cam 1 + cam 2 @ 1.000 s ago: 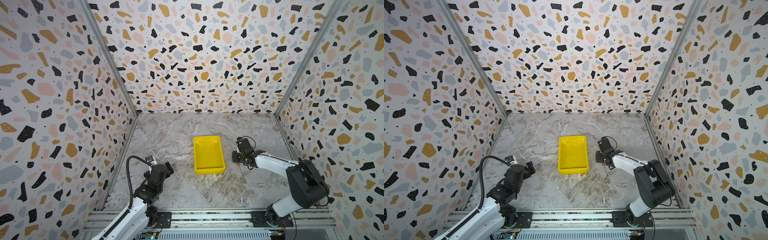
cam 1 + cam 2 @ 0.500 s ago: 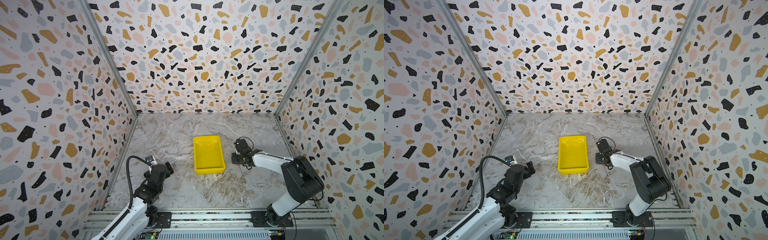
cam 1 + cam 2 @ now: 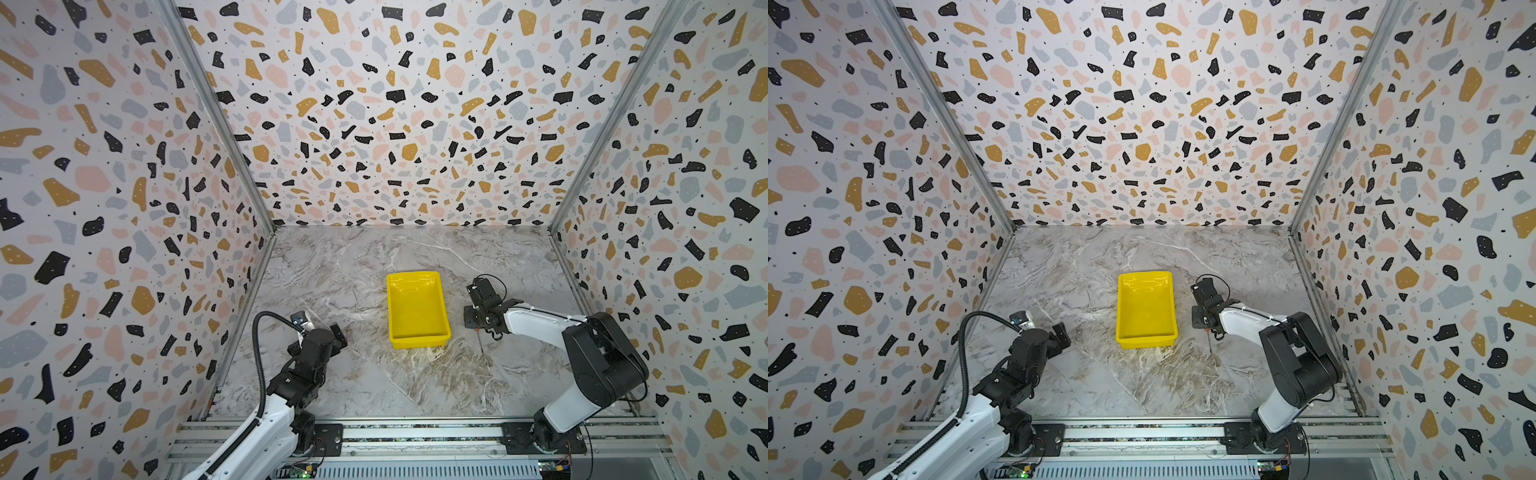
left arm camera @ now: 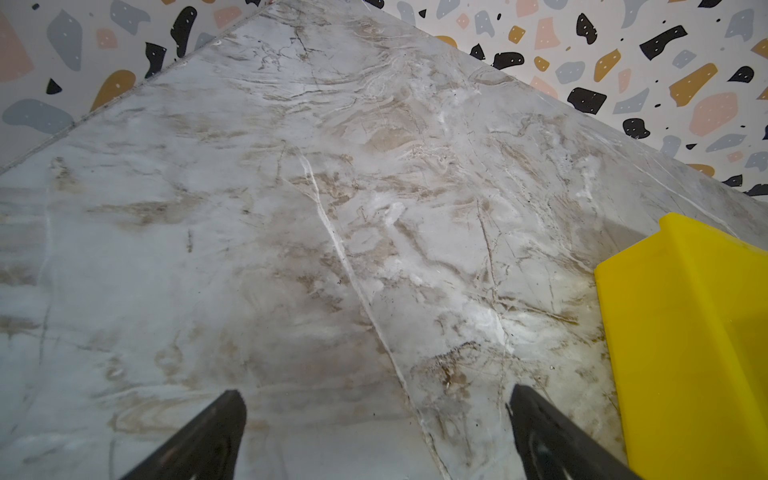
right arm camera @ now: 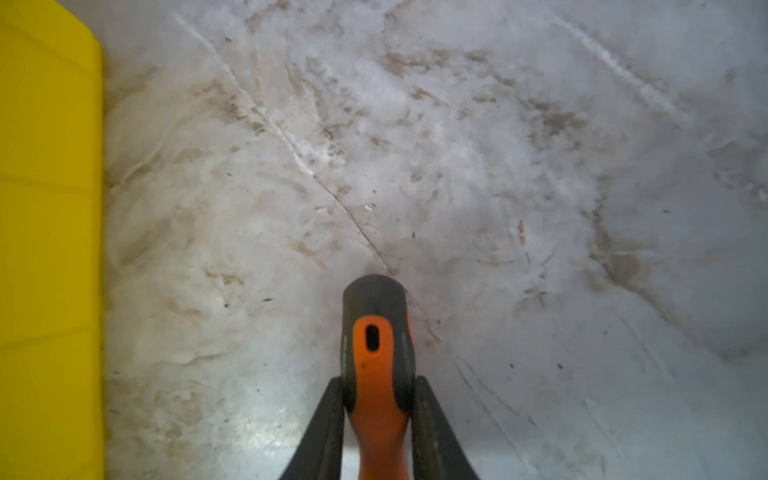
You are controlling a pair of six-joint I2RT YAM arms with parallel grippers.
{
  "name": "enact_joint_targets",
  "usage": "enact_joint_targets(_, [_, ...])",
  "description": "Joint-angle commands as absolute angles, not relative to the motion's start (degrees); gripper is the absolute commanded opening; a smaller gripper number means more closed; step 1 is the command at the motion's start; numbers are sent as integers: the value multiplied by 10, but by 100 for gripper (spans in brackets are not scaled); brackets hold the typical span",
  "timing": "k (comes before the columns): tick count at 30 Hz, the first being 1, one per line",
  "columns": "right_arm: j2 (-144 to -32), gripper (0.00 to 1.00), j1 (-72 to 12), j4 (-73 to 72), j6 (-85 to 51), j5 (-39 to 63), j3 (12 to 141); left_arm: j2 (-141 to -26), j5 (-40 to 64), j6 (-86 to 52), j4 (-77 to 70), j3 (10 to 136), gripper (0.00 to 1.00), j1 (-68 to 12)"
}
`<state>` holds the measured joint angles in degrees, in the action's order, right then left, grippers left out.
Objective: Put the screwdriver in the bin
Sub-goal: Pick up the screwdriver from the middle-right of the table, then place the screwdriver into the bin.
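Observation:
The screwdriver (image 5: 376, 365) has an orange handle with a black end cap, and my right gripper (image 5: 379, 382) is shut on that handle, one finger pressed against each side. In both top views the gripper (image 3: 478, 320) (image 3: 1204, 318) sits low over the marble table, just right of the bin. The thin shaft (image 3: 480, 341) (image 3: 1209, 341) points toward the front rail. The yellow bin (image 3: 417, 309) (image 3: 1145, 309) has nothing in it. Its wall shows in the wrist views (image 5: 45, 249) (image 4: 685, 332). My left gripper (image 4: 376, 411) (image 3: 330, 332) is open, left of the bin.
Terrazzo-patterned walls close in the table on the left, back and right. A metal rail (image 3: 415, 432) carrying both arm bases runs along the front. The left arm's black cable (image 3: 259, 353) loops up near the left wall.
My right gripper has closed on the screwdriver handle and shifted slightly toward the bin. The left arm has not moved.

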<state>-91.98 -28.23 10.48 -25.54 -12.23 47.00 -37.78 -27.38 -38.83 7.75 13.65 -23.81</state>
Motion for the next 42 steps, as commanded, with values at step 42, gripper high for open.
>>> enact_joint_targets(42, [-1090,27,-452,114,-470,-71,763,-366,-272,-391,70,139,100,-240])
